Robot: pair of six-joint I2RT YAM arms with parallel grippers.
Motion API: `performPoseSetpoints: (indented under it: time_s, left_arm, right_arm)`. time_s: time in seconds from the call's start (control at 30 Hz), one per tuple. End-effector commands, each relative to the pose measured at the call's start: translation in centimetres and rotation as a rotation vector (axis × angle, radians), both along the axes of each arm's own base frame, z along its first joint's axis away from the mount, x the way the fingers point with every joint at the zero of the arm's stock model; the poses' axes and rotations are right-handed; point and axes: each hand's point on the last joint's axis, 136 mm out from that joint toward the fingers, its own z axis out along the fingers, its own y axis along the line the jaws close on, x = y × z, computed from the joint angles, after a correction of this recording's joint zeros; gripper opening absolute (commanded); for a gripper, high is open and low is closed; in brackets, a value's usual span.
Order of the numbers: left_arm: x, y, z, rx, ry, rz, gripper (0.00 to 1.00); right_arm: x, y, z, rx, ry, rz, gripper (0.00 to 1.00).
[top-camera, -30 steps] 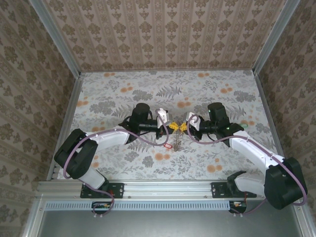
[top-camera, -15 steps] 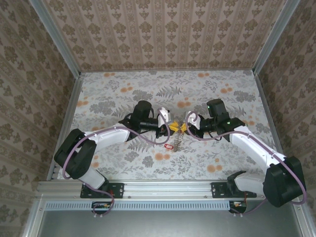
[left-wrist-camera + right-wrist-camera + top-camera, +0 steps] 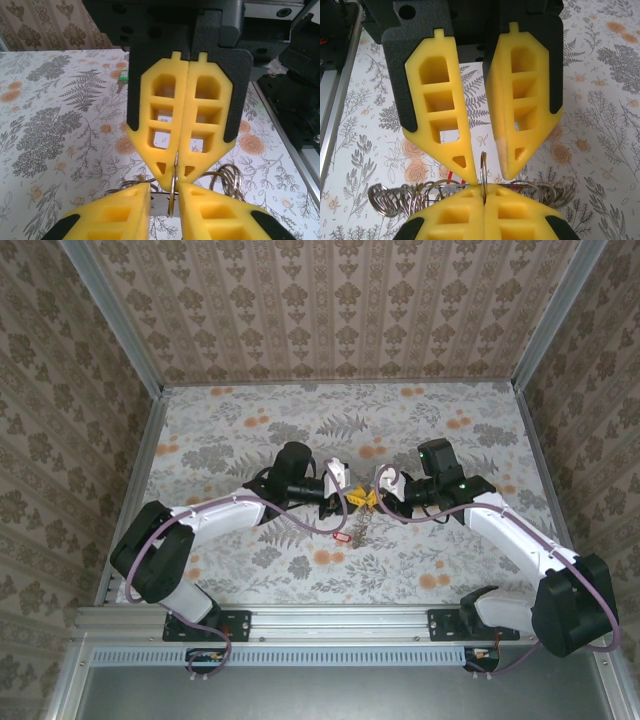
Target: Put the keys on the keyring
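Your right claw (image 3: pixel 484 192) clamps the keyring (image 3: pixel 483 162); your left claw (image 3: pixel 489 176) stands parted astride it. Next, likely, fetch the green key (image 3: pixel 123 76) for threading.

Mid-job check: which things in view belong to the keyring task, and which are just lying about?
Part of the job:
- keyring, pinched in the shut right gripper
- left gripper, jaws apart around that ring
- red-framed key tag
- green-headed key, loose

Not part of it:
- floral table cover
- aluminium rail
- wallpapered walls

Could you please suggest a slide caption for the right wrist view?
Right gripper shut on the keyring, left gripper open astride it.
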Motion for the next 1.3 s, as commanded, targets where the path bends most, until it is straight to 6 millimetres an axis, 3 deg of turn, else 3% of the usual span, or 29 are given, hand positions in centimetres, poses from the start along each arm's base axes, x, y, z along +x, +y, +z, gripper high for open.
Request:
performPoseSetpoints:
  time_s: [0.0, 0.2, 0.53, 0.73, 1.03, 1.2, 1.27]
  left_arm:
    - [-0.2, -0.4, 0.3, 0.009, -0.028, -0.026, 0.18]
    - [-0.3, -0.3, 0.1, 0.02, -0.033, -0.027, 0.11]
    - [-0.3, -0.6, 1.1, -0.005, -0.045, -0.028, 0.16]
    - [-0.2, -0.5, 0.9, 0.002, -0.046, -0.024, 0.09]
    - [-0.1, -0.5, 1.2, -0.009, -0.051, -0.017, 0.14]
    - [-0.1, -0.5, 1.3, -0.007, -0.053, -0.019, 0.0]
    - [-0.2, -0.4, 1.2, -0.004, -0.053, -0.016, 0.0]
  right_arm:
    - [-0.1, 0.7, 1.6, 0.04, -0.019, 0.045, 0.0]
    - [-0.1, 0.7, 1.5, 0.04, -0.015, 0.041, 0.0]
    - [-0.2, 0.8, 1.4, 0.037, -0.004, 0.044, 0.0]
    - [0.0, 0.9, 1.3, 0.039, -0.003, 0.042, 0.0]
    - [-0.1, 0.9, 1.0, 0.027, 0.012, 0.038, 0.0]
    - [-0.1, 0.9, 1.0, 0.027, 0.011, 0.037, 0.0]
    - [-0.1, 0.9, 1.1, 0.027, 0.008, 0.037, 0.0]
